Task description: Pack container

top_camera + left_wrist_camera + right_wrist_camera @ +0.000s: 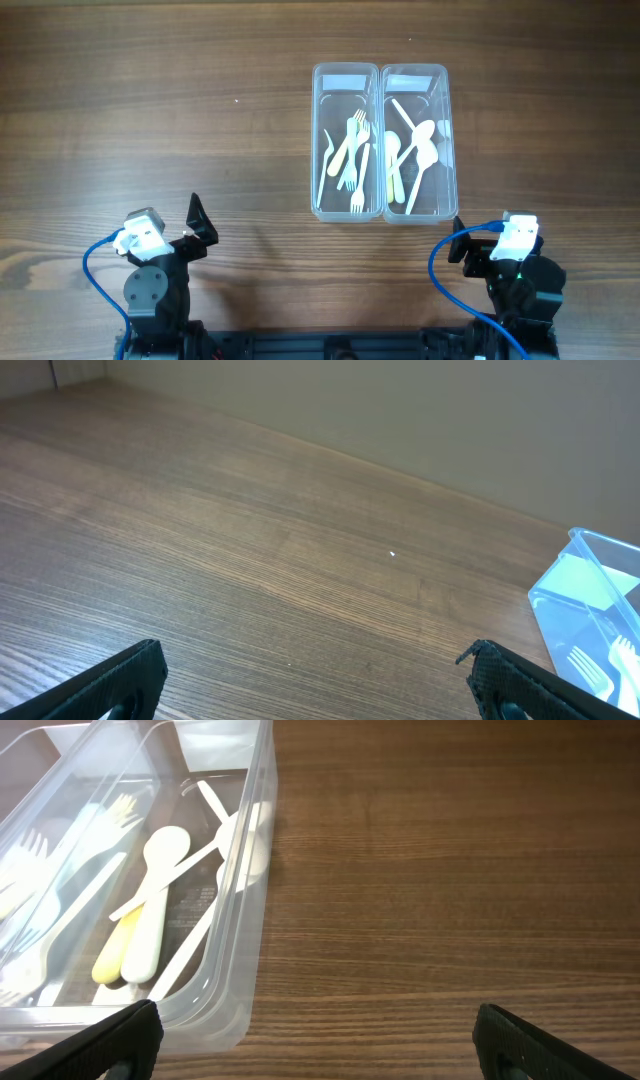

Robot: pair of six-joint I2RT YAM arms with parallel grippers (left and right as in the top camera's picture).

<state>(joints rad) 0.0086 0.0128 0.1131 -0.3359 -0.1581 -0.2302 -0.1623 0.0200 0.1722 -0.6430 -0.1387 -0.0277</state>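
Note:
Two clear plastic containers stand side by side at the table's middle right. The left container holds several pale forks. The right container holds several spoons, white and pale yellow; it also shows in the right wrist view with the spoons inside. The left container's corner shows in the left wrist view. My left gripper is open and empty near the front left. My right gripper is open and empty, just right of the right container's near corner.
The wooden table fills the view. A blue cable loops at each arm base, on the left and on the right. A wall runs behind the table's far edge in the left wrist view.

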